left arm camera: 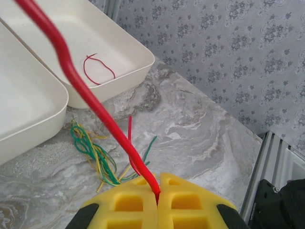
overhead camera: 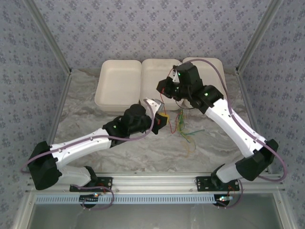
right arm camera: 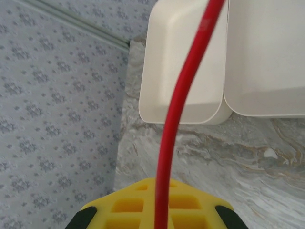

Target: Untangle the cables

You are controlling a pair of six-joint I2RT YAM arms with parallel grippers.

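A red cable (left arm camera: pixel 81 88) is stretched taut between both grippers. My left gripper (left arm camera: pixel 158 190) has its yellow pads shut partway along it, above the marble table in front of the trays (overhead camera: pixel 162 118). Higher up, my right gripper (right arm camera: pixel 162 185) is shut on the same red cable (right arm camera: pixel 178 95), over the middle tray (overhead camera: pixel 164 88). A tangle of green and yellow cables (left arm camera: pixel 93 152) (overhead camera: pixel 183 128) lies on the table just beyond the left gripper, with a short red strand (left arm camera: pixel 129 131) rising from it. Another red cable (left arm camera: pixel 97 69) lies looped in a white tray (left arm camera: pixel 128 71).
Three white trays stand side by side at the back: left (overhead camera: pixel 119 86), middle (overhead camera: pixel 155 71) and right (overhead camera: pixel 212 64), the right one partly under the right arm. Patterned walls and metal posts close in the sides. Open marble (overhead camera: pixel 157 152) lies in front of the tangle.
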